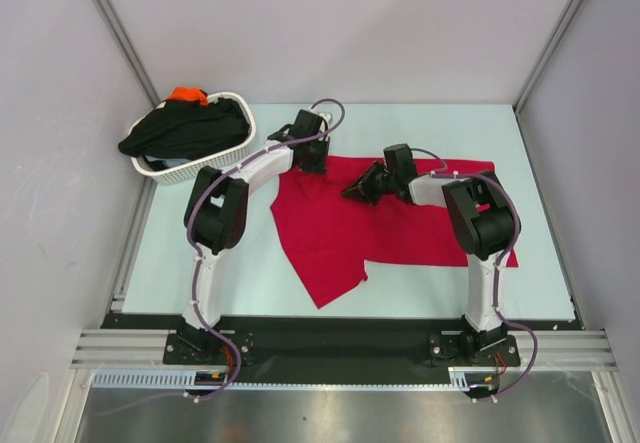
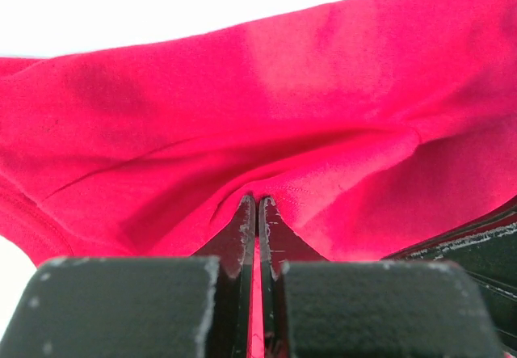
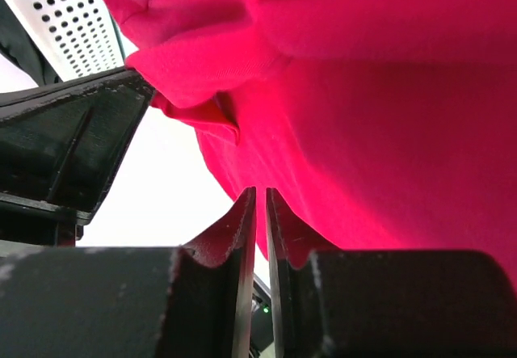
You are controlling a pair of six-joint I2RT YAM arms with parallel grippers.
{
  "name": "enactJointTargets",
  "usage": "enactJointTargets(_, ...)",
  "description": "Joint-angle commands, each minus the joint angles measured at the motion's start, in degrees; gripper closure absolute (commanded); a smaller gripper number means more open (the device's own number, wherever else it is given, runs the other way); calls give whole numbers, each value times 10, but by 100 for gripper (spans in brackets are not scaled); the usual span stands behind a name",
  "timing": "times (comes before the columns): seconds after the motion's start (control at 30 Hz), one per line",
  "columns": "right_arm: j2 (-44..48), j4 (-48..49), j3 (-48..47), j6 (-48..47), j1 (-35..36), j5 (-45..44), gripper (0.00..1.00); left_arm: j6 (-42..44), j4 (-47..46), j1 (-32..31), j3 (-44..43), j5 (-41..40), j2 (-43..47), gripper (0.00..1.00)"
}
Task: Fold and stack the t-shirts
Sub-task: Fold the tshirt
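Fold step, prob.: red shirt (image 1: 330, 233) is clamped in L gripper (image 1: 312, 159), rest spread beneath; edge must be lifted evenly.

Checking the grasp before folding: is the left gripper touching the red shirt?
Touching. In the left wrist view the left gripper is shut on a fold of the red shirt.

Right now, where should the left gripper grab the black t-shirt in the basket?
Pinch a raised fold atop the heap, coming straight down: the black t-shirt is piled above the white basket's rim, whose walls likely block side approaches. Left gripper is shut on the red t-shirt.
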State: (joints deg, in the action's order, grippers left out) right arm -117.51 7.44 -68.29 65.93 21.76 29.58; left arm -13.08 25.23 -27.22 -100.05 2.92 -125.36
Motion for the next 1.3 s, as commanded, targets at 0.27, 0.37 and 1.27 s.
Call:
enactJointTargets(0.27,-47,115,-21,46,20,-56,78,3,2,11,-54,8,-34,98)
enactJointTargets(0.37,-59,116,-35,39,21,-62,78,0,2,12,-56,10,-35,98)
enactJointTargets(1.27,-95,105,-93,35,29,-141,66,-19,-8,13,-66,22,-44,96)
